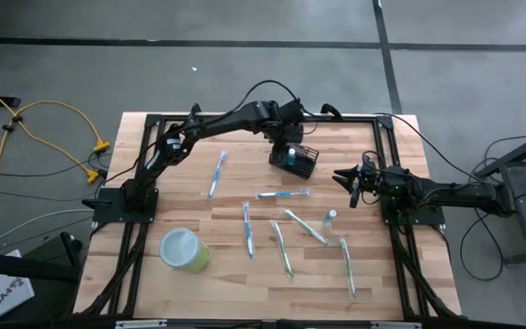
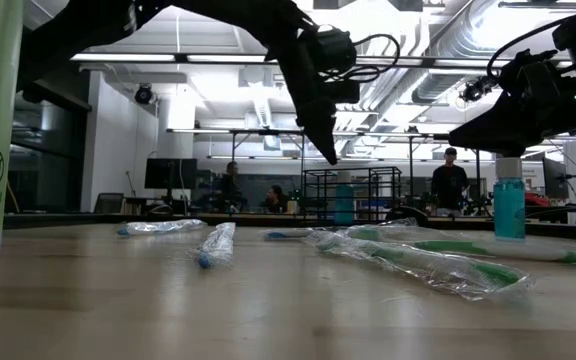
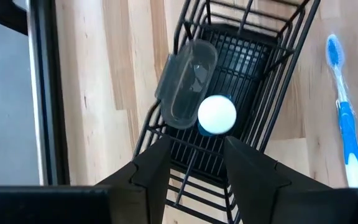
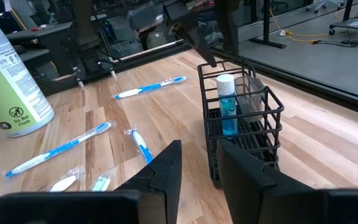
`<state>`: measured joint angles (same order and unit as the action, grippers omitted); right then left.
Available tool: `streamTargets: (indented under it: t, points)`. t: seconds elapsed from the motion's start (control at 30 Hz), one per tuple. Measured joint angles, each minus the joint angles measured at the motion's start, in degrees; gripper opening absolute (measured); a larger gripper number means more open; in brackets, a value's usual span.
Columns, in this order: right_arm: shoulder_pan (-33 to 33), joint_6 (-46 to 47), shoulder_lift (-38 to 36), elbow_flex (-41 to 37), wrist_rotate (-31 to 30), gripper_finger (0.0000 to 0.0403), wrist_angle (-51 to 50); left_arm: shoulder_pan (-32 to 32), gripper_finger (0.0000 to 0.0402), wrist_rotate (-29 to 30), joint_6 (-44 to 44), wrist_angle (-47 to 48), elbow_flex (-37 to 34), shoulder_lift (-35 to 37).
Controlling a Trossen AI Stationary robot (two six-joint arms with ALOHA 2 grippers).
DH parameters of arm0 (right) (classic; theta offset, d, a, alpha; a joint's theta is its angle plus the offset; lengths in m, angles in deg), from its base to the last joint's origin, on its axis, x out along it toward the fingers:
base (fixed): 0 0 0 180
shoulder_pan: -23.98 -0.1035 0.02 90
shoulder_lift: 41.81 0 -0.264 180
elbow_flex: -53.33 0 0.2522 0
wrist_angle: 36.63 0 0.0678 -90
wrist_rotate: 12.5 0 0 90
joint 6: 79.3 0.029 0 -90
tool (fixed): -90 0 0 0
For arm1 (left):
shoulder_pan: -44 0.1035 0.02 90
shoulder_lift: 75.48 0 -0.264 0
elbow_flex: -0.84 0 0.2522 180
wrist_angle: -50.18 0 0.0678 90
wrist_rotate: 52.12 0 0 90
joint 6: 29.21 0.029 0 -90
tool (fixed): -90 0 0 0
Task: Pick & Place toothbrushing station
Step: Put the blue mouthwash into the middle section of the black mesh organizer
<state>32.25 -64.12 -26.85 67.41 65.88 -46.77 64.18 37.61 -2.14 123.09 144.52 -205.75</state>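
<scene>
The black wire basket (image 1: 298,161) stands on the wooden table at the far middle. It holds a blue bottle with a white cap (image 3: 217,114) and a clear case (image 3: 185,84). My left gripper (image 3: 194,158) is open and points down just above the basket's rim; it also shows in the low view (image 2: 320,135). My right gripper (image 1: 347,180) is open and empty, to the right of the basket (image 4: 241,121) and facing it.
Several wrapped toothbrushes (image 1: 286,247) lie across the middle and near part of the table. A small blue bottle (image 1: 330,217) stands among them. A light-green wipes canister stands at the near left. Black frame rails (image 1: 153,137) edge the table.
</scene>
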Motion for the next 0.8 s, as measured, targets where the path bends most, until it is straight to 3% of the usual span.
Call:
streamTargets:
  t: [0.4, 0.8]
  points:
    - [0.0, 0.0, 0.0, 0.0, 0.0, 0.0094, 0.0, 0.7, 0.0144, -0.9, -3.8, 2.2, 5.1, 1.0]
    - [0.0, 0.0, 0.0, 0.0, 0.0, 0.0094, 0.0, 7.1, 0.0144, -13.4, -10.6, 13.2, 5.1, 4.9]
